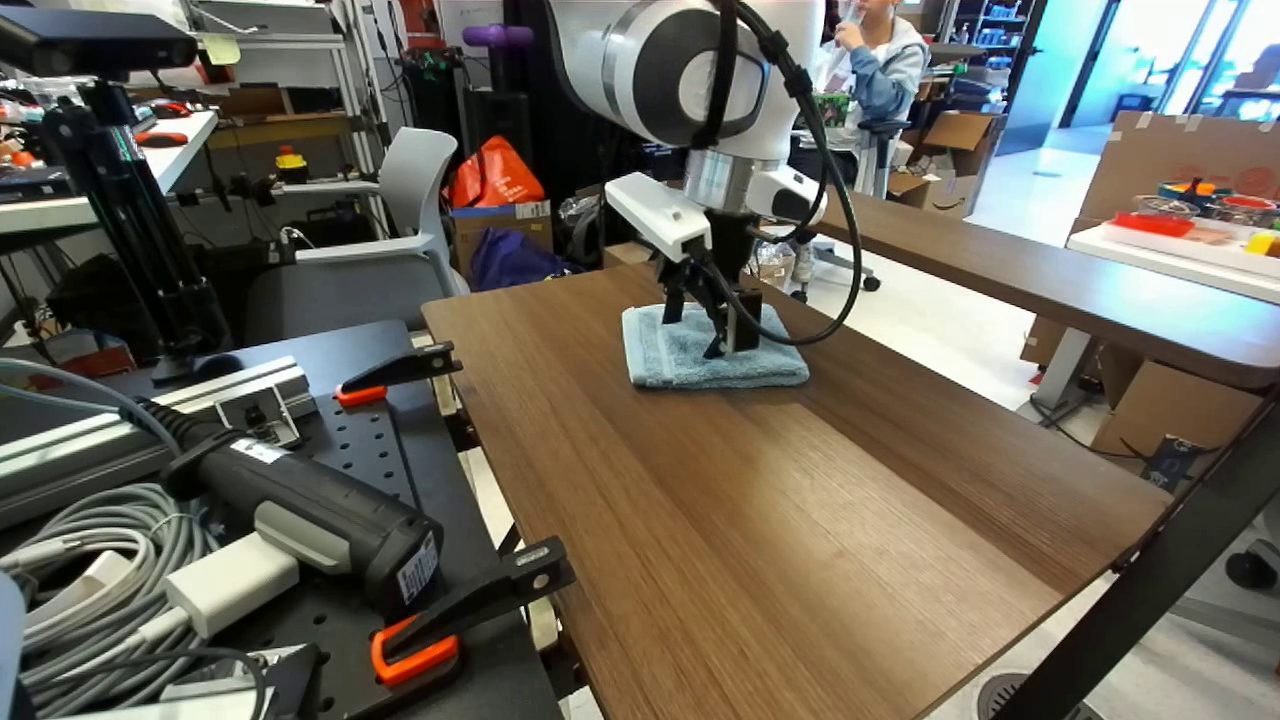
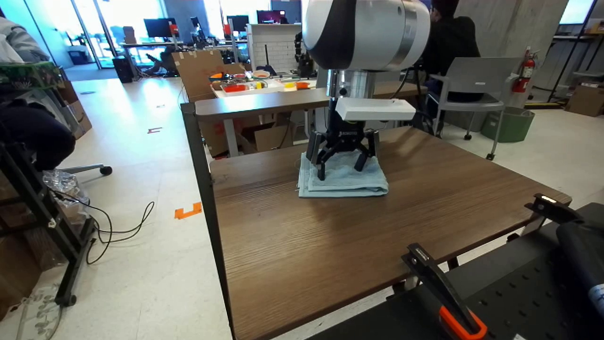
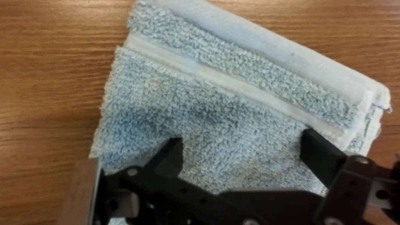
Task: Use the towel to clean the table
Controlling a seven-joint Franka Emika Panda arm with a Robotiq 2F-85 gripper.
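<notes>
A folded light blue towel lies flat on the brown wooden table, towards its far end. It also shows in an exterior view and in the wrist view, where its layered edge and pale band are visible. My gripper points down over the towel with its fingers spread wide apart. In the wrist view the gripper has a fingertip on each side, with flat towel between them and no cloth pinched. The fingertips are at or very near the towel's surface; contact is hard to tell.
Black clamps with orange handles grip the table's side edge. Beside it is a black perforated bench with a black handheld tool and coiled cables. A dark post runs along another edge. Another table stands behind.
</notes>
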